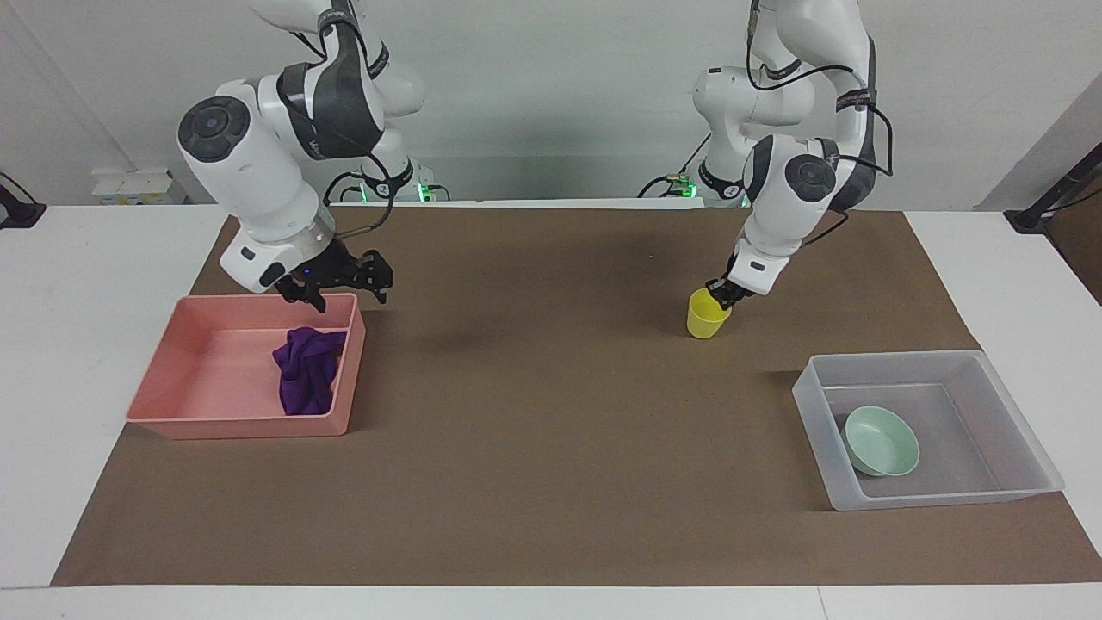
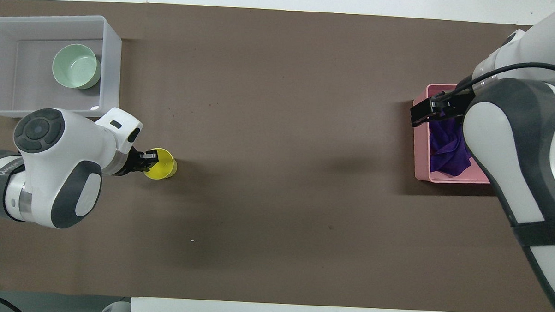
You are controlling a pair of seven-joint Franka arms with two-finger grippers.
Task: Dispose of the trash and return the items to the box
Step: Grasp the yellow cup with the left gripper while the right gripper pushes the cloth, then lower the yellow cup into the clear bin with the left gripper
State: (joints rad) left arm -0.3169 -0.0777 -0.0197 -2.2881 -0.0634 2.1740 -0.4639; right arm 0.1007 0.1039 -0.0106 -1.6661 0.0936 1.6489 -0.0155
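Observation:
The yellow cup stands upright on the brown mat, nearer to the robots than the clear box. My left gripper is at the cup's rim and shut on it; it also shows in the overhead view at the cup. The mint-green bowl lies in the clear box. The purple cloth lies in the pink tray. My right gripper is open and empty, raised over the tray's edge nearest the table's middle.
The brown mat covers most of the white table. The pink tray sits at the right arm's end, the clear box at the left arm's end. The right arm hides part of the tray in the overhead view.

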